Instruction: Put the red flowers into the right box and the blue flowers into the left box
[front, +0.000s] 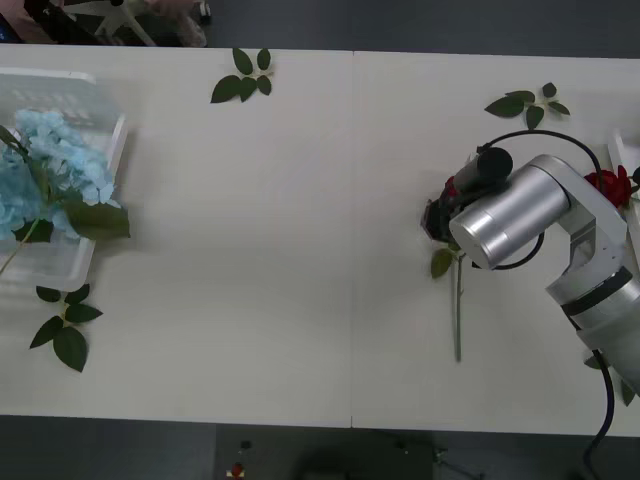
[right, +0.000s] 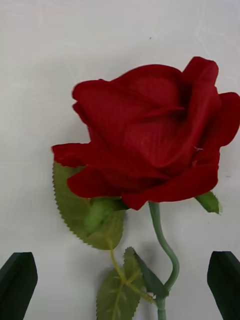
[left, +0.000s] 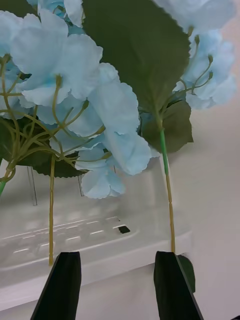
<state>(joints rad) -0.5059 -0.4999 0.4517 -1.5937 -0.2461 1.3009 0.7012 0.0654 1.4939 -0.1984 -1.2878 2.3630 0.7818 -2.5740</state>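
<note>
Bright, even light is falling from overhead onto the white table (front: 300, 250), washing it out and leaving only faint, soft shadows under the leaf sprigs (front: 243, 77). No glare is bleaching the left box (front: 60, 90). Close up, the red rose (right: 150, 135) is showing crisp, while the blue flowers (left: 75, 75) are looking slightly soft.
</note>
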